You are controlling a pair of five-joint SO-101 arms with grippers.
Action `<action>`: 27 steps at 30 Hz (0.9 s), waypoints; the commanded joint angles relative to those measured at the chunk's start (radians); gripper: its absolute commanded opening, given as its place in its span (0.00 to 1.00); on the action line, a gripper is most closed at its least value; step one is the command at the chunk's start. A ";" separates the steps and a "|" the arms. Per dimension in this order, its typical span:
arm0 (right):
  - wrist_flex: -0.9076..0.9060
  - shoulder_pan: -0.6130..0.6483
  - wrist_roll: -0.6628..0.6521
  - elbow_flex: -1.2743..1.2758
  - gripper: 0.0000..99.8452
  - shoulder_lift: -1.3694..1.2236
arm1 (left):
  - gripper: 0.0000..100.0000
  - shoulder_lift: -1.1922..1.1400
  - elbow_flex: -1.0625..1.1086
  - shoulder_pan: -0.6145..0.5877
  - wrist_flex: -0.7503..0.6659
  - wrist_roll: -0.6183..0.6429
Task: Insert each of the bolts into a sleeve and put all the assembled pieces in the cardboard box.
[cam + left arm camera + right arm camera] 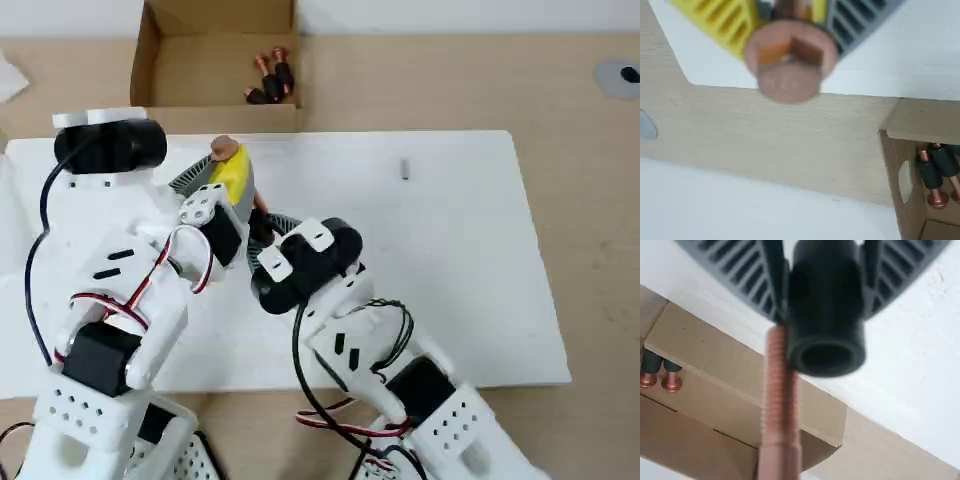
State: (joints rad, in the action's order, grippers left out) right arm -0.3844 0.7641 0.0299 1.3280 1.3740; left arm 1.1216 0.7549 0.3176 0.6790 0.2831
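From above, the left gripper [230, 168] clamps a bolt [225, 148] at eleven o'clock on the white mat [450, 250]; the cardboard box [150, 60] at twelve holds finished pieces [270, 80]. Left wrist view: the bolt head faces the camera. Right wrist view: the right gripper [827, 300] pinches the sleeve [827, 340], the thread lying beside its bore, so it probably needs a sideways shift before pushing straight.

The wooden table [580, 180] bears a white board [450, 280] and cardboard box [215, 119].
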 commanded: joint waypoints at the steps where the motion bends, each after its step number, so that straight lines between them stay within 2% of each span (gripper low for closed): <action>1: 0.029 0.008 -0.005 -0.001 0.01 -0.002 | 0.00 0.007 -0.095 -0.020 0.002 0.000; 5: 0.029 0.007 -0.005 -0.001 0.01 -0.002 | 0.01 -0.002 -0.222 -0.035 0.089 -0.003; 13: 0.029 0.007 -0.005 -0.001 0.01 -0.002 | 0.01 -0.002 -0.368 0.025 0.295 -0.028; 27: 0.028 0.007 -0.005 -0.001 0.01 -0.002 | 0.00 0.005 -0.233 0.025 0.307 -0.020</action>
State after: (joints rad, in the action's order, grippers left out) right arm -0.3844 0.7641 0.0299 1.3311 1.3740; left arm 1.1231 0.5201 0.3284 0.9843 0.2616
